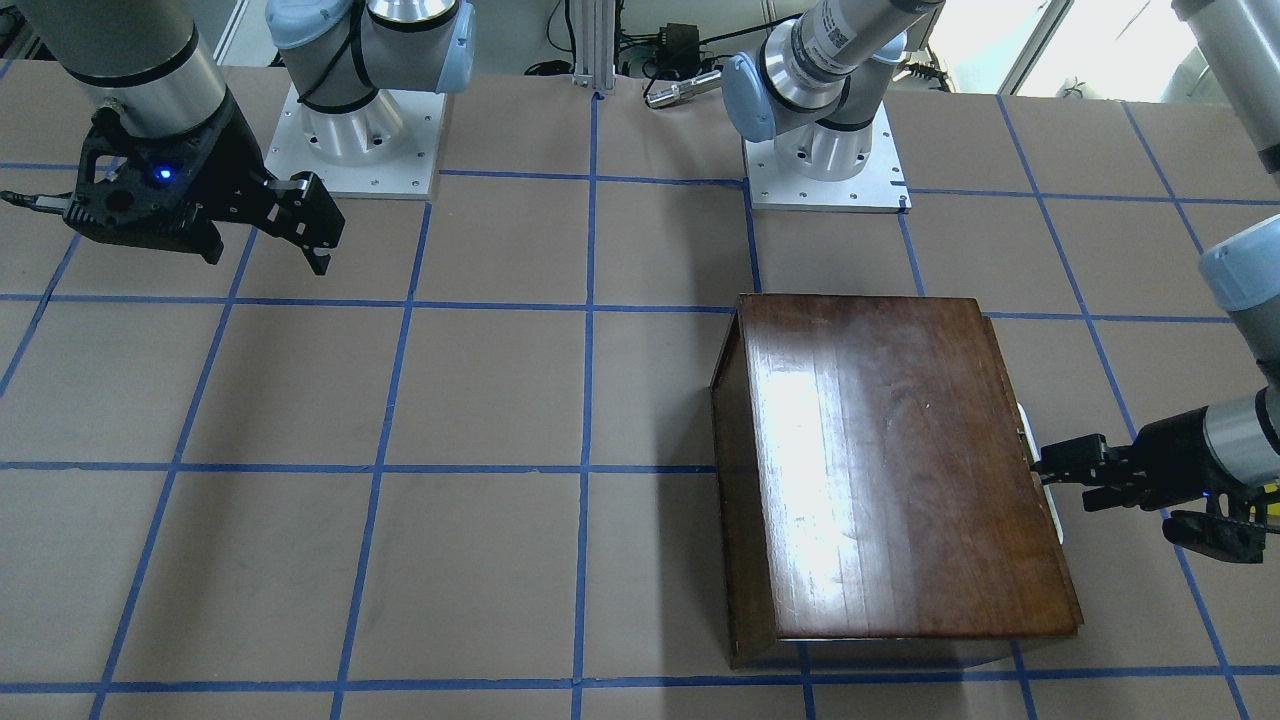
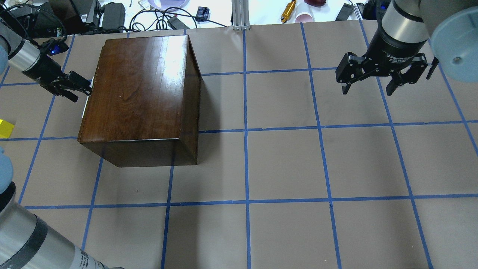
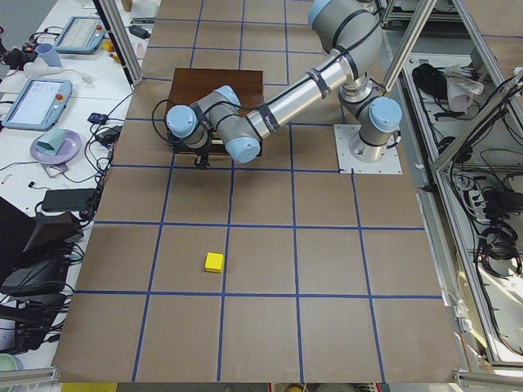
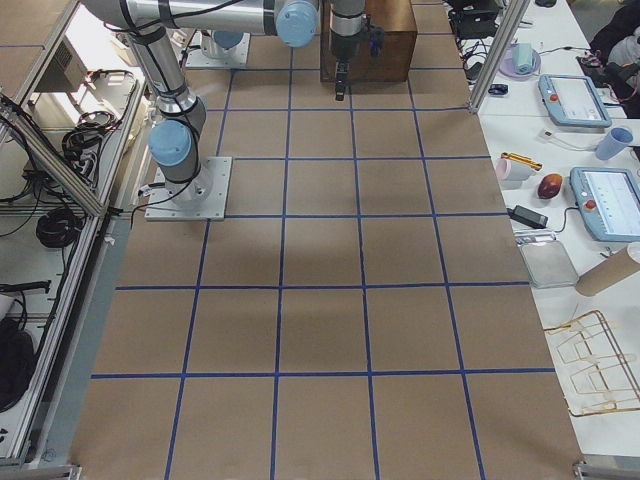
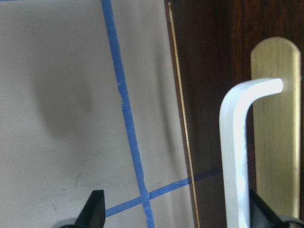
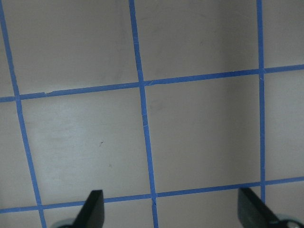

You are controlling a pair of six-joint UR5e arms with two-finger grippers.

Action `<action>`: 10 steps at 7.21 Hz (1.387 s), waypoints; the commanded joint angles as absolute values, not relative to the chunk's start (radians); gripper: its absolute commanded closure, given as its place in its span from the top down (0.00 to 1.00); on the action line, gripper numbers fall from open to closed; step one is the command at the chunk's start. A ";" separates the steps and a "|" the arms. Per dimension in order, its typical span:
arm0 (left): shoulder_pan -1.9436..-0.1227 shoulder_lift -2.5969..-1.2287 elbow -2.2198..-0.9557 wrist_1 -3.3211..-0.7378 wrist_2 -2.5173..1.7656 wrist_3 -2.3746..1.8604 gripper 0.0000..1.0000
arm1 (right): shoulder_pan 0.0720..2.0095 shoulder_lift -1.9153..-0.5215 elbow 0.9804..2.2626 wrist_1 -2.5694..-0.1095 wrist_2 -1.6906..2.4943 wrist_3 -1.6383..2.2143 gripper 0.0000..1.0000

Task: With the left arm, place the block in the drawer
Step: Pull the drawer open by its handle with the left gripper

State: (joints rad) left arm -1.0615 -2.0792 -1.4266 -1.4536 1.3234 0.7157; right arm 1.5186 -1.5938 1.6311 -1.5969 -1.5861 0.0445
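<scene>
The yellow block (image 2: pixel 5 128) lies on the table at the overhead view's left edge, apart from the box; it also shows in the exterior left view (image 3: pixel 214 261). The drawer is closed in the dark-brown wooden box (image 2: pixel 142 86); only its dark front panel (image 5: pixel 213 71) and metal pull (image 5: pixel 235 156) show. My left gripper (image 2: pixel 86 89) is open at the drawer front, with the pull between its fingers, close to one finger (image 5: pixel 259 209). My right gripper (image 2: pixel 367 91) is open and empty, hovering above the table far from the box.
The box (image 1: pixel 900 460) stands on brown paper marked with a blue tape grid (image 2: pixel 244 130). Both arm bases (image 1: pixel 820 170) are bolted at the robot's side. Cables and small items (image 2: pixel 168 15) lie beyond the far table edge.
</scene>
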 commanded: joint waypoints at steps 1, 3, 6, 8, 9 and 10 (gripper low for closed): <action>-1.062 -2.077 -1.416 -1.453 1.330 0.742 1.00 | 1.519 -1.594 1.631 -1.597 -1.586 0.044 1.00; -1.062 -2.077 -1.407 -1.457 1.330 0.752 1.00 | 1.519 -1.594 1.631 -1.597 -1.586 0.044 1.00; -1.060 -2.077 -1.405 -1.453 1.333 0.825 1.00 | 1.519 -1.594 1.631 -1.597 -1.586 0.044 1.00; -1.058 -2.080 -1.397 -1.453 1.356 0.854 1.00 | 1.519 -1.594 1.631 -1.597 -1.586 0.044 1.00; -1.058 -2.082 -1.391 -1.453 1.358 0.854 1.00 | 1.519 -1.594 1.631 -1.597 -1.586 0.044 1.00; -1.058 -2.085 -1.382 -1.453 1.361 0.865 1.00 | 1.519 -1.594 1.631 -1.597 -1.586 0.044 1.00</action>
